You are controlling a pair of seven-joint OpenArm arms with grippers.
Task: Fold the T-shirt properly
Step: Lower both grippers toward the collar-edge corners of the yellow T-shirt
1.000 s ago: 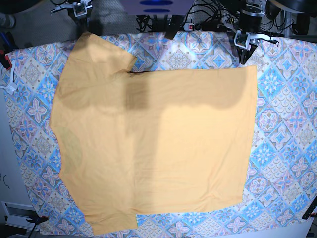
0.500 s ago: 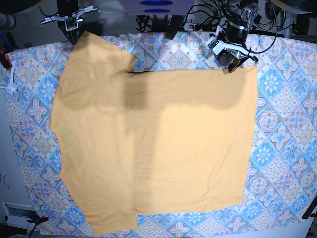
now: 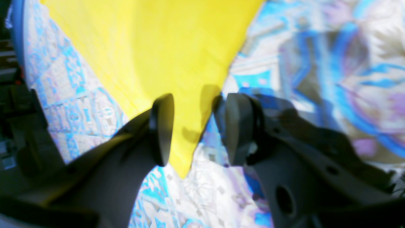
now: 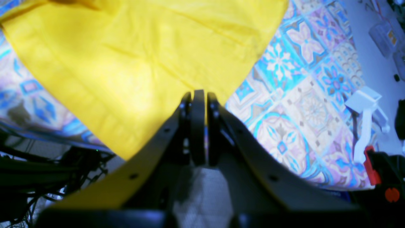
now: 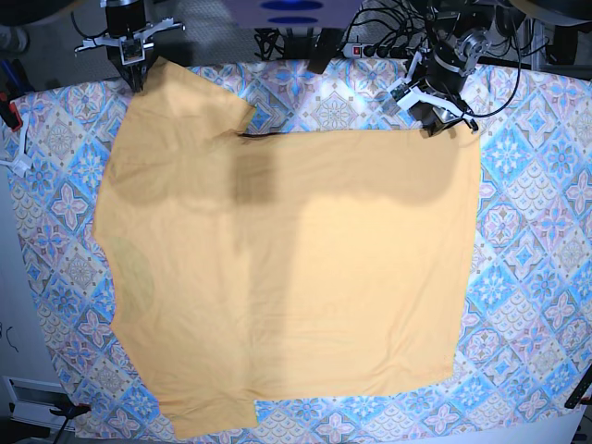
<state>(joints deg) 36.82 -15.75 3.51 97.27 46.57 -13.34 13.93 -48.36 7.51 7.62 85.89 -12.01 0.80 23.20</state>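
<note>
The yellow-orange T-shirt lies spread flat on the patterned cloth, one sleeve pointing to the back left. My left gripper is at the shirt's back right corner. In the left wrist view it is open, and that pointed corner of the T-shirt lies between its fingers, ungripped. My right gripper is at the tip of the back left sleeve. In the right wrist view it is shut, its tips at the edge of the T-shirt; no fabric shows between the pads.
The blue-and-pink tile-patterned cloth covers the table around the shirt. Cables and a power strip run along the back edge. A white clip holds the cloth at the left edge, also visible as the white clip.
My left gripper came down from the back to the shirt's back right corner and opened. My right gripper, still shut, moved left and forward to the sleeve tip.
</note>
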